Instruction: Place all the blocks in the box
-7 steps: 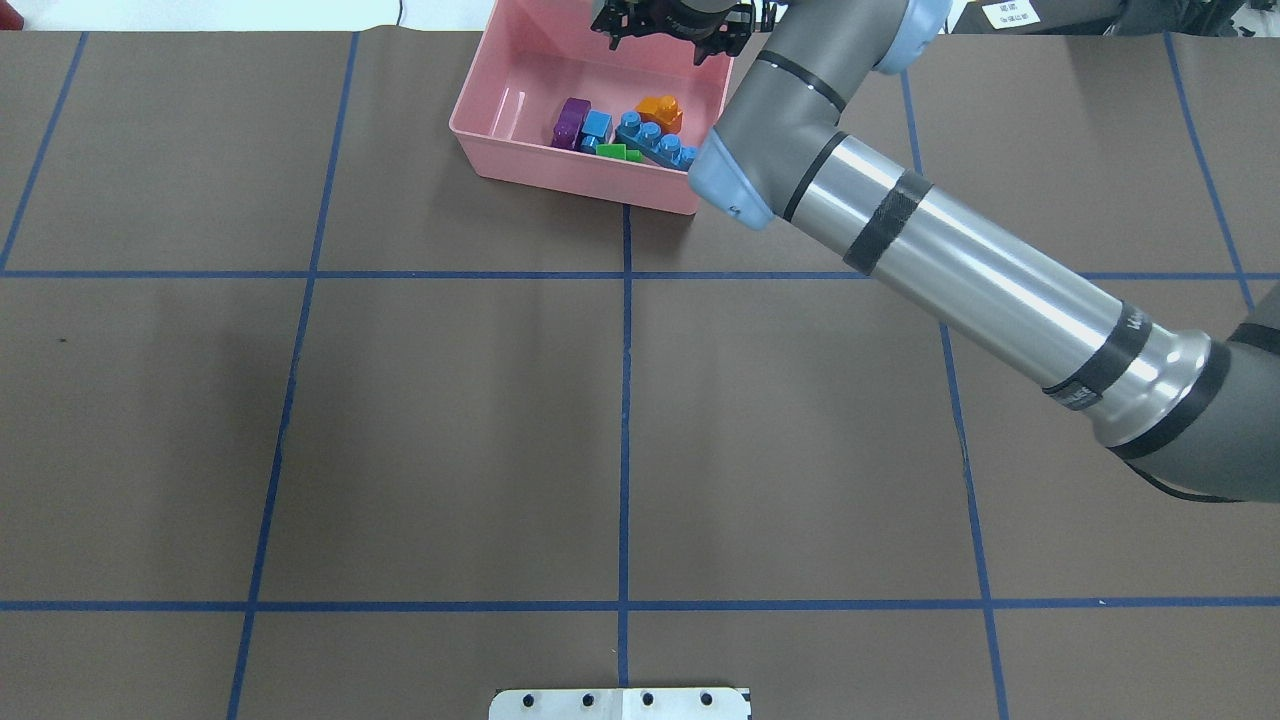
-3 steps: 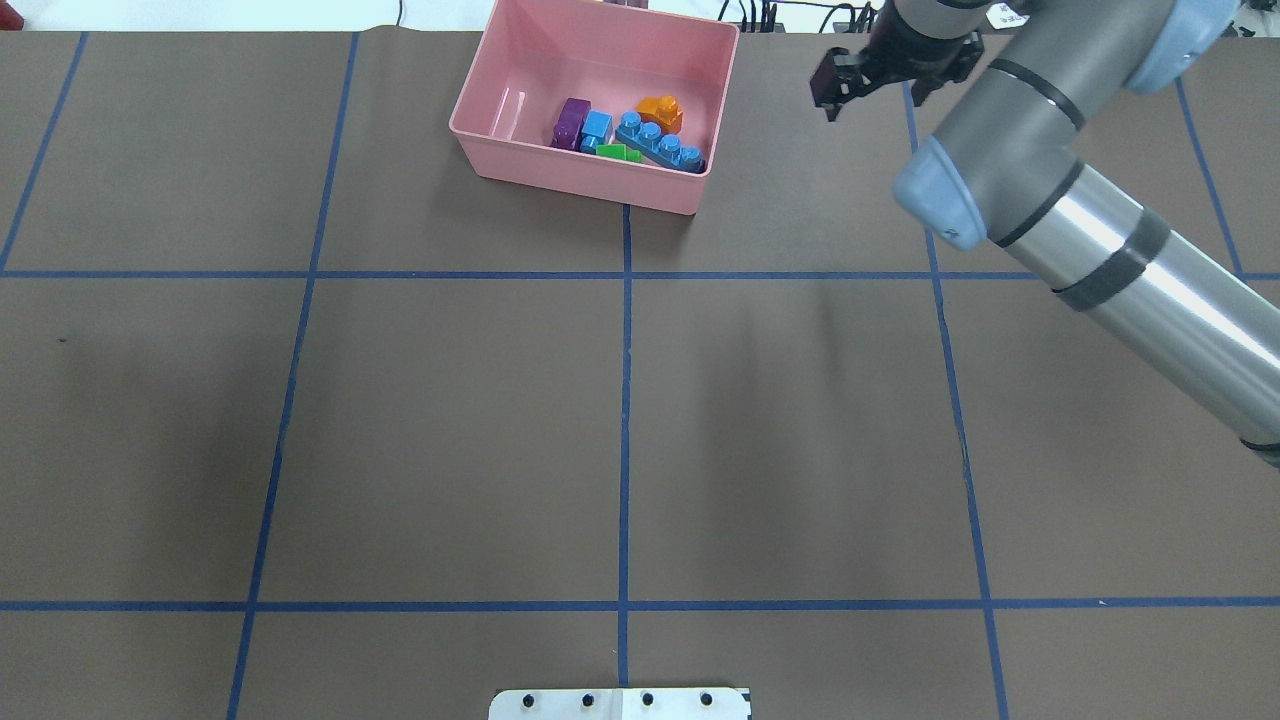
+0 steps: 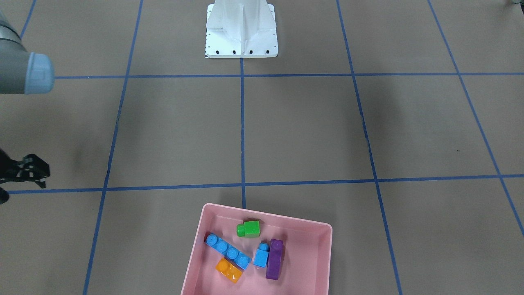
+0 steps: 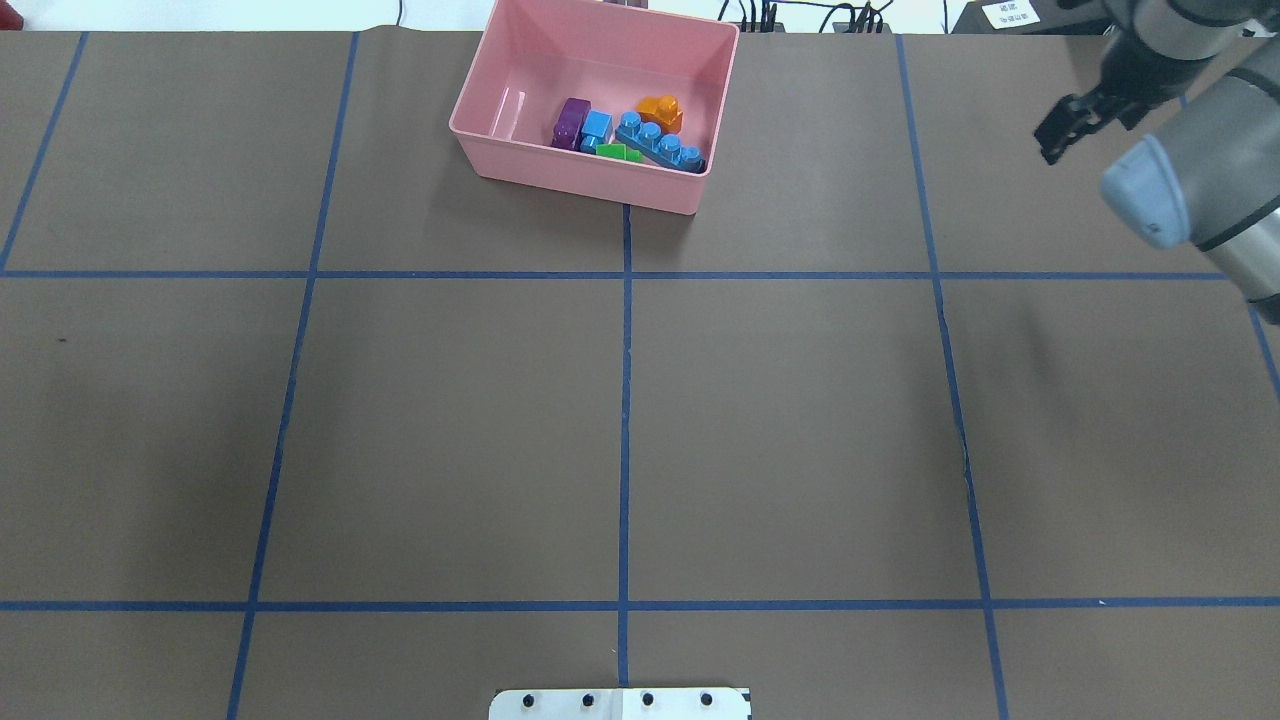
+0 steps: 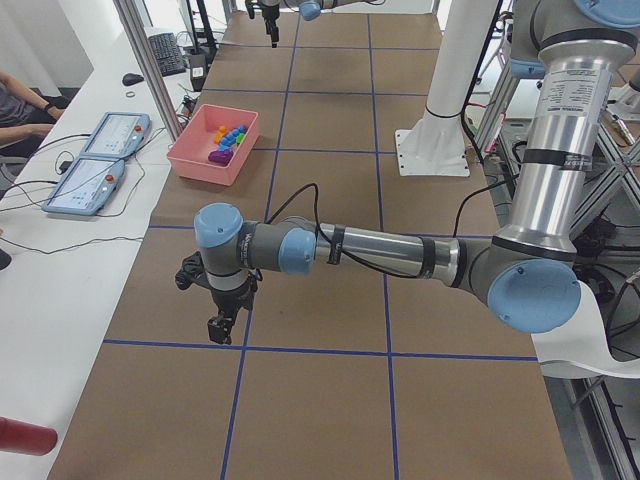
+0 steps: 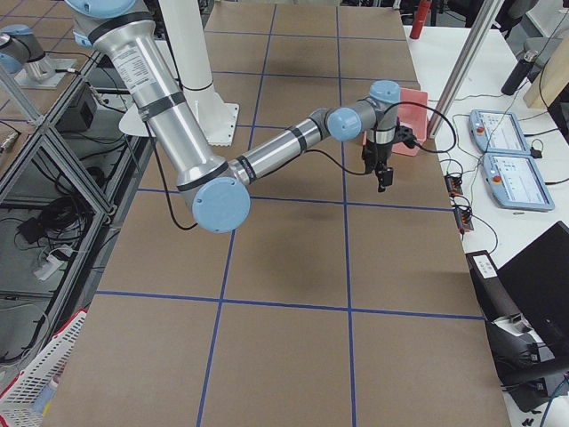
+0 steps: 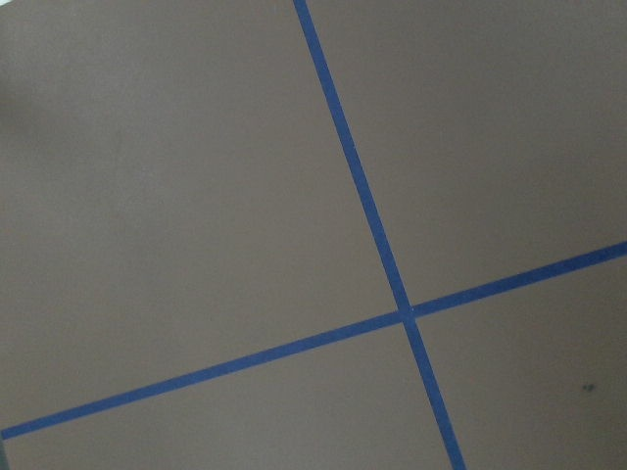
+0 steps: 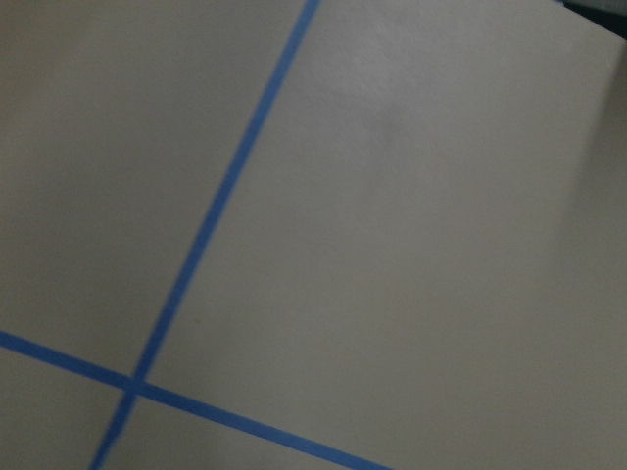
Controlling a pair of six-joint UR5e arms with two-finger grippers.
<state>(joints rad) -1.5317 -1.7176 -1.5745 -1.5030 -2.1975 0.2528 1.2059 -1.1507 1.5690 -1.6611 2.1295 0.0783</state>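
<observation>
The pink box [image 4: 580, 185] stands at the far middle of the table, and the front-facing view shows it too [image 3: 305, 262]. Inside lie the blocks: a purple one [image 4: 571, 122], a small blue cube [image 4: 596, 127], a green cube [image 4: 618, 153], a long blue bar [image 4: 658, 142] and an orange one [image 4: 661, 111]. My right gripper [image 4: 1065, 130] hangs open and empty above the table's far right, well away from the box. My left gripper [image 5: 222, 325] appears only in the exterior left view, low over the table's left end; it is open.
A white base plate [image 4: 620, 703] sits at the near edge, centre. Blue tape lines [image 4: 625, 400] divide the brown table cover into squares. The right arm's wrist [image 4: 1150, 195] reaches in from the right edge. Beyond the far edge are tablets [image 5: 100, 155] and cables.
My right arm has swung from over the box's far edge out to the far right of the table. The blocks in the box have not moved.
</observation>
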